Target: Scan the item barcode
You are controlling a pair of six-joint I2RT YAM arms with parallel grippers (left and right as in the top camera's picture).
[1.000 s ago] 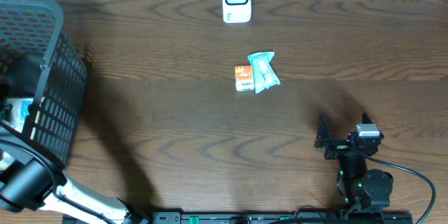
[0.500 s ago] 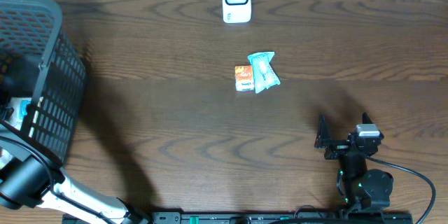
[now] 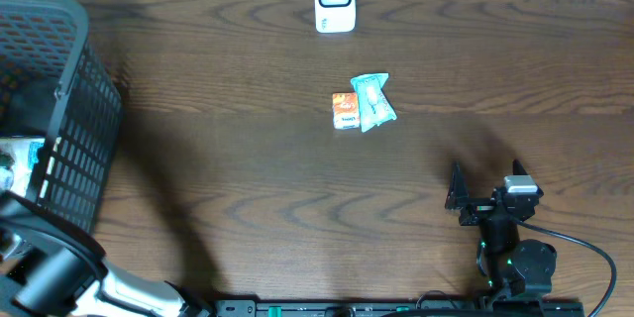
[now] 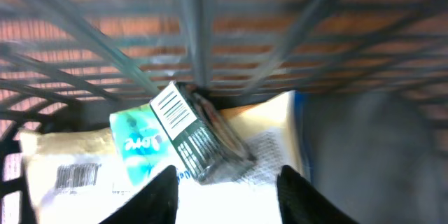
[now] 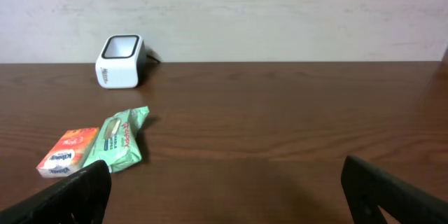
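Inside the black mesh basket (image 4: 199,35), a dark box with a white barcode label (image 4: 199,136) lies on a teal packet (image 4: 138,145), a white packet with a barcode (image 4: 70,176) and a cream packet (image 4: 274,140). My left gripper (image 4: 231,199) hangs just over them. Its jaws stand partly apart with a glaring white packet surface between the tips, and contact is not visible. In the overhead view that gripper is out of frame past the left edge. The white scanner (image 3: 335,0) stands at the table's far edge. My right gripper (image 3: 485,198) rests open near the front right, holding nothing.
An orange pack (image 3: 345,110) and a green pack (image 3: 373,102) lie side by side mid-table, also in the right wrist view as the orange pack (image 5: 66,152) and green pack (image 5: 120,138), with the scanner (image 5: 120,61) behind them. Basket walls closely surround the left gripper.
In the overhead view the left arm has risen, and its dark part inside the basket no longer shows. The right arm and the packs have not moved.
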